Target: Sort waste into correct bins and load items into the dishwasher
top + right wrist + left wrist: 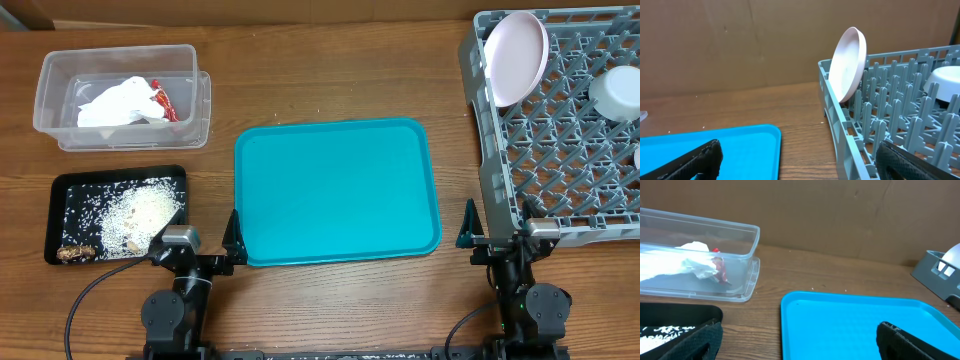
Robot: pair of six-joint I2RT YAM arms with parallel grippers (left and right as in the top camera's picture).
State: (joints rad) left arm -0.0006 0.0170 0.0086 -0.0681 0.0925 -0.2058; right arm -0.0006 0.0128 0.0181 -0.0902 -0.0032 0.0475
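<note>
Well, I am holding my left gripper (800, 345) and right gripper (800, 165) raised at 7 and 5 o'clock. Both are spread wide and carrying nothing, since I am judging that nothing is waiting to be picked up. Just ahead, the teal tray (335, 190) is lying bare at the centre. At 8 o'clock the black tray (60, 215) is keeping the rice (140, 215) and some brown food scraps, apart from dry waste. At 3 o'clock the rack (560, 170) is taking the dishes, and a bowl (618, 92) is sitting among its pegs. Farther off, at 10 o'clock, the tub (45, 90) is holding a napkin (120, 103) and a wrapper (163, 103). At 1 o'clock the plate (516, 58) is standing on edge in the rack's far corner, where the pegs are propping it, likely for draining.
</note>
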